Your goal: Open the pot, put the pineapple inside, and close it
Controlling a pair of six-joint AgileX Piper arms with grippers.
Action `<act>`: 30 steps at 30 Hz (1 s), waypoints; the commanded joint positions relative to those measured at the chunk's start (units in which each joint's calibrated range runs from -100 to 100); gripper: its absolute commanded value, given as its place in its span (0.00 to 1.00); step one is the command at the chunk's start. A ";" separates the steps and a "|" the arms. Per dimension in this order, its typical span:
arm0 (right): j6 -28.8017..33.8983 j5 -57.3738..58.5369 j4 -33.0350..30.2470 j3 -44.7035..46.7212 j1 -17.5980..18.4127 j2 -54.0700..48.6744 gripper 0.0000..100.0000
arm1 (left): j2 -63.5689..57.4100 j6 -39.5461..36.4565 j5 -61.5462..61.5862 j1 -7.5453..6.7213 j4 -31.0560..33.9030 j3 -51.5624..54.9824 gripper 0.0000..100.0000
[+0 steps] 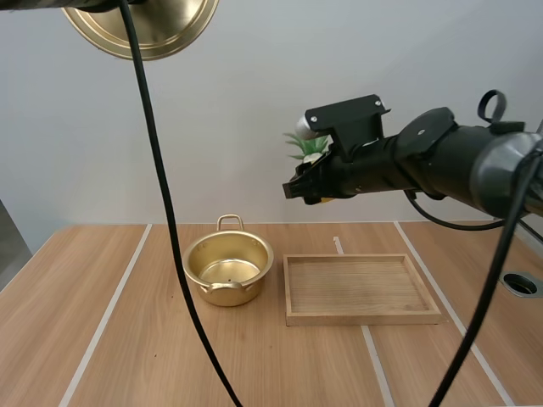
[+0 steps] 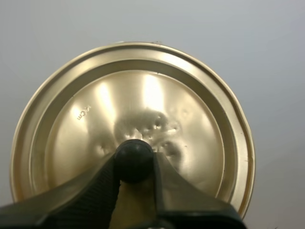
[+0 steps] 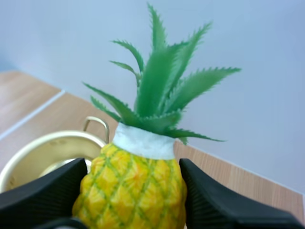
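As seen from high up, table [image 1: 85,339]: pale wood planks crossed by light stripes, backed by a plain grey-white wall [image 1: 237,127].
Pot [image 1: 254,275]: gold, uncovered, upright on the table, just left of the tray without touching.
Tray [image 1: 365,318]: shallow wooden rectangle, flat on the table.
Hole [image 1: 520,284]: small dark round opening in the table near the right edge.
Lid [image 1: 161,25]: gold, held high over the table's left side, well above the pot, cut off by the frame edge.
Right gripper [image 1: 297,188]: in the air above the gap between pot and tray, well clear of both.
Pineapple [image 1: 303,146]: green leaves sticking up behind the right arm.

From the left wrist, left gripper [image 2: 134,164]: jaws drawn in close, clamped on the lid's black knob [image 2: 133,152], one finger [image 2: 90,191] on each side.
Lid [image 2: 143,95]: round top facing the camera, dented around the knob, blocking most of the wall behind.

From the right wrist, right gripper [image 3: 131,202]: jaws spread as wide as the fruit, pinching the pineapple's yellow body between the fingers [image 3: 43,191].
Pineapple [image 3: 138,176]: upright in the air, white collar under green leaves, hiding part of the pot's rim.
Pot [image 3: 43,148]: open, on the table [image 3: 57,114] below and beyond the pineapple, one loop handle showing.
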 commanded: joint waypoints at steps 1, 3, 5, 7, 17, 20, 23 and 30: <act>1.89 -0.10 0.20 -0.40 0.14 -4.77 0.00 | -0.25 -0.43 -1.56 0.12 -0.06 -0.44 0.00; 2.65 0.27 0.20 -0.40 0.14 -7.04 0.00 | -0.25 -0.43 -1.56 0.12 -0.06 -0.44 0.00; 3.20 1.02 0.20 -0.40 0.14 -8.73 0.00 | -0.25 -0.43 -1.56 0.12 -0.06 -0.44 0.00; 3.31 1.79 0.20 -0.40 0.14 -10.31 0.00 | -0.25 -0.43 -1.56 0.12 -0.06 -0.44 0.00; 0.55 3.47 2.61 -0.40 0.14 -8.43 0.00 | -0.25 -0.43 -1.56 0.12 -0.06 -0.44 0.00; -2.39 3.47 6.41 -0.40 0.40 -5.96 0.00 | -0.25 -0.43 -1.56 0.12 -0.06 -0.44 0.00; -5.86 3.47 9.17 -0.40 1.57 -3.90 0.00 | -0.25 -0.43 -1.56 0.12 -0.06 -0.44 0.00; -8.76 0.71 9.64 -0.40 5.62 0.86 0.00 | -0.25 -0.43 -1.56 0.12 -0.06 -0.44 0.00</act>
